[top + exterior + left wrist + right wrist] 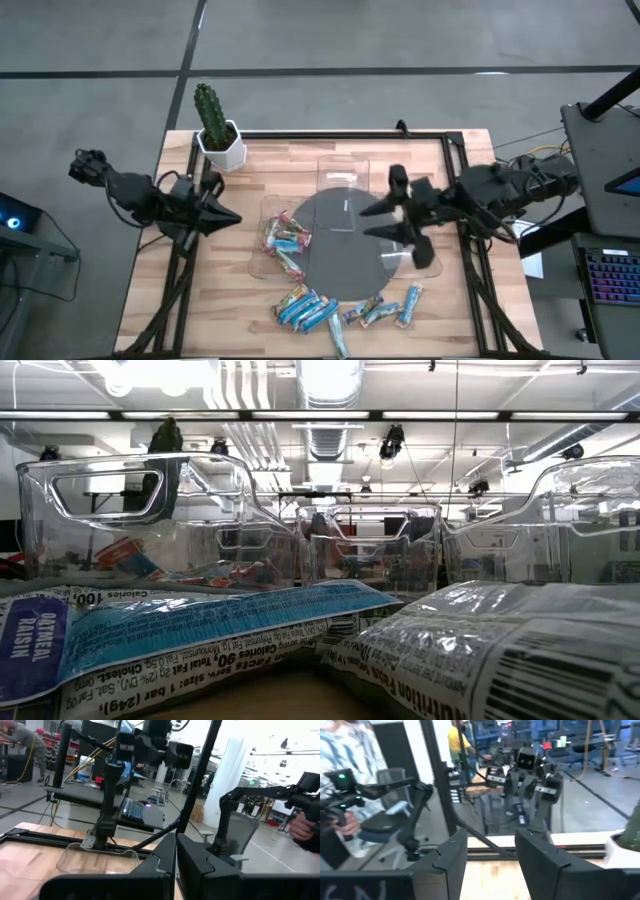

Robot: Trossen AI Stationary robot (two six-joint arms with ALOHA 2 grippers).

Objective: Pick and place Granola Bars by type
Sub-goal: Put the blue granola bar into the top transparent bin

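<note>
The granola bars are flat, shiny wrapped bars. Several mostly blue ones lie loose on the table near its near edge, and two fill the foreground of the low view. A few with red-orange wrappers lie in the left clear tray. My left gripper is shut and hovers to the left of that tray. My right gripper is open and empty, held above the grey round mat and pointing toward the table's left.
Clear plastic trays stand around the grey mat: one on its left, one at the far side, one on the right. A potted cactus sits at the far left corner. People stand beyond the table in the wrist views.
</note>
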